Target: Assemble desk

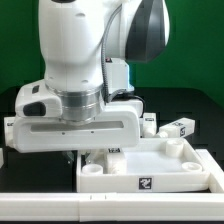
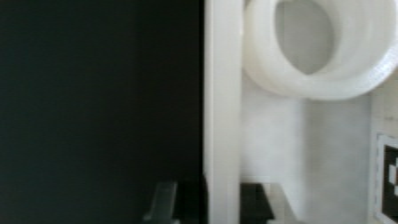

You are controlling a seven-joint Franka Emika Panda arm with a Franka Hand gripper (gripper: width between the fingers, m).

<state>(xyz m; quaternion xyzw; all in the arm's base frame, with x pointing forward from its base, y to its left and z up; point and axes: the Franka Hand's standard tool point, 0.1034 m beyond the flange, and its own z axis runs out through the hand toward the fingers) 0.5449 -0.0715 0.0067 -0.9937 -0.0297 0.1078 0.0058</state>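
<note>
A black tabletop (image 1: 20,95) carries everything, with a green backdrop (image 1: 195,40) behind it in the exterior view. The bulky white robot arm (image 1: 75,50) stands in the middle of that view and hides much of the work area.

Below the arm and reaching toward the exterior view's right, the desk panel (image 1: 120,183) lies flat on the table. It is a white rimmed rectangle with its hollow side up and a black-and-white tag (image 1: 147,183) on its front wall. Just past the panel's far corner on the exterior view's right, a short square leg (image 1: 181,128) lies on the table. It is apart from the panel and shows a tag on the face turned to the camera.

In the wrist view the gripper (image 2: 214,203) straddles the panel's upright rim. One dark fingertip (image 2: 164,203) sits on the table side of the thin white wall and the other on the inner side. Only the tips show, but the jaws appear drawn together onto that wall, clamping the rim. Close beside the held stretch, inside the panel, rises the raised ring of a round corner hole (image 2: 311,85). The table beyond the rim is bare and dark.
</note>
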